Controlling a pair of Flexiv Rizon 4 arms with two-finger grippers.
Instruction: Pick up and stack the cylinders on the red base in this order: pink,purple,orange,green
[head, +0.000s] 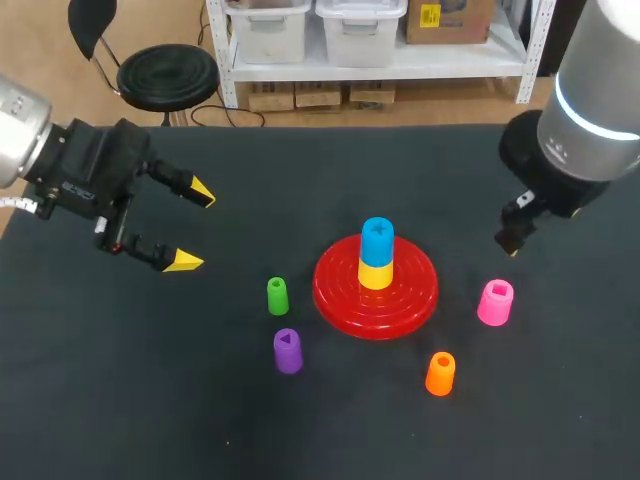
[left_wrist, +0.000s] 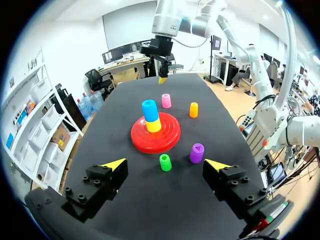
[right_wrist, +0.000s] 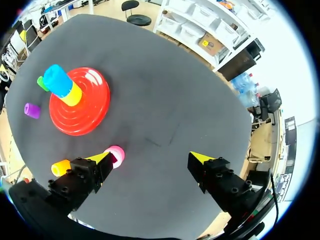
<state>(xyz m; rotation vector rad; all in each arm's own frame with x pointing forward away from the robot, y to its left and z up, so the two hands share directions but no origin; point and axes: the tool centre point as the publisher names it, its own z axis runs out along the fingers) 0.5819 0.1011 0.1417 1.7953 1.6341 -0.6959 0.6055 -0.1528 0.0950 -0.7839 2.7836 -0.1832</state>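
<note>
A: Start big. What holds it all?
B: The black table (head: 120, 400). On it sits the red base (head: 410, 295), with a yellow cylinder (head: 375, 273) on its middle and a blue cylinder (head: 377, 240) on top of that.
A: And the arms, taken from the base?
B: The left gripper (head: 194, 228) hangs well to the base's left, fingers spread wide, nothing in them. The right gripper (right_wrist: 151, 159) hangs to the base's right, also wide open and empty.
A: Pink goes first. Where is it?
B: The pink cylinder (head: 496, 302) stands upright just right of the base, apart from its rim, long axis vertical. It lies beside one finger of the right gripper, not between the two. The left gripper is across the base from it, so I'd judge the right arm takes it.
A: The rest?
B: The orange cylinder (head: 440, 373) is near the base's right, on the robot's side. The purple cylinder (head: 287, 350) and green cylinder (head: 277, 295) stand at its left, all upright
</note>
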